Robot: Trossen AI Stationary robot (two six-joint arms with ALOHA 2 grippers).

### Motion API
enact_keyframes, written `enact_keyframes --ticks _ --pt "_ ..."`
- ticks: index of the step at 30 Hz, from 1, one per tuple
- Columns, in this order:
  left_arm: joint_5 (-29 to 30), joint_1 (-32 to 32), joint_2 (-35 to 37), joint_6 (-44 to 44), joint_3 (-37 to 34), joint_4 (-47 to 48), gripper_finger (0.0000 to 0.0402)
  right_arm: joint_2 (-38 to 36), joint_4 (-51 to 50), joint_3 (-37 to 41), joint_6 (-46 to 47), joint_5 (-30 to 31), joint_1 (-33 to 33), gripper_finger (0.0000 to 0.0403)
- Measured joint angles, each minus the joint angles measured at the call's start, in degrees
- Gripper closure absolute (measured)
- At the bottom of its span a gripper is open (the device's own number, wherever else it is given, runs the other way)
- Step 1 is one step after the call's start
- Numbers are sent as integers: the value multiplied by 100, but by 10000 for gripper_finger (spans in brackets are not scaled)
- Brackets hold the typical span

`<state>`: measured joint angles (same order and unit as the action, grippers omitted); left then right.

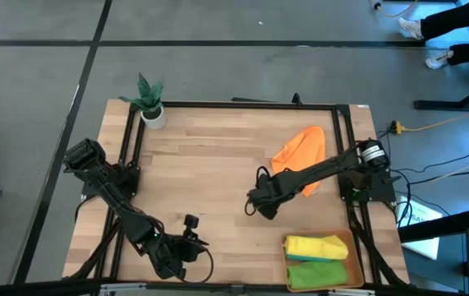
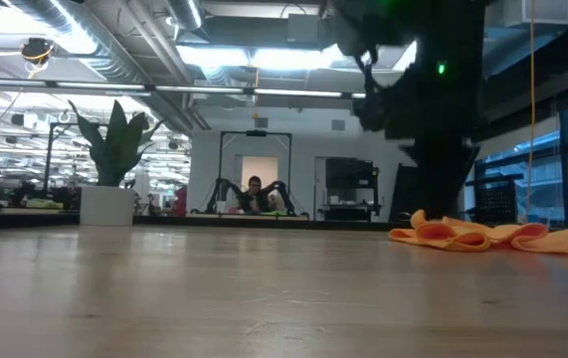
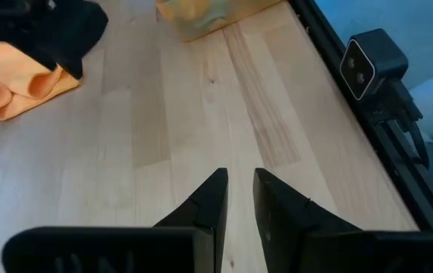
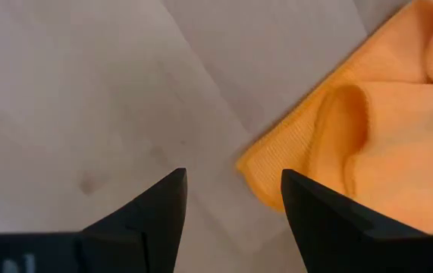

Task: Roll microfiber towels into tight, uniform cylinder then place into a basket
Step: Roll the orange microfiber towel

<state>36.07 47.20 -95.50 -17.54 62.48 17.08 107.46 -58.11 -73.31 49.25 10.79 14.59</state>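
The orange towel [image 1: 300, 152] lies crumpled on the right half of the desk [image 1: 209, 173], unrolled, its long axis running from the far right rail slantwise toward the middle, with one hemmed corner pointing at the right pincer [image 4: 231, 201]. That pincer hangs just beside this corner over bare wood, its fingers half open and empty. To do this step well, I judge it should first pull the cloth flat, then pinch the near hem squarely so the roll starts straight and tight; a skewed bite would give a cone. The basket [image 1: 351, 247] sits at the near right corner, already holding a yellow roll [image 1: 314, 245] and a green roll [image 1: 316, 272], both lying crosswise. The left pincer [image 3: 239, 201] waits at the near left, fingers slightly apart, holding nothing.
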Motion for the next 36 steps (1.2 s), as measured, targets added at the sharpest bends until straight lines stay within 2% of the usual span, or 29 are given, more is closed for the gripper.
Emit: enact_keyframes --ticks 5,20,25,34,36 --pt "0 -20 0 1 0 -1 344 0 637 483 -149 -49 -148 187" --pt "0 -48 0 0 0 -2 344 -20 841 895 -338 -337 -238 195" --pt "1 -48 0 0 0 -2 344 -20 983 908 -567 -361 -236 239" --pt "2 -46 0 -2 0 -2 344 -9 1210 915 -937 -276 -221 385" --pt "2 -46 0 -2 0 -2 344 -9 1351 924 -1035 -212 -227 393"
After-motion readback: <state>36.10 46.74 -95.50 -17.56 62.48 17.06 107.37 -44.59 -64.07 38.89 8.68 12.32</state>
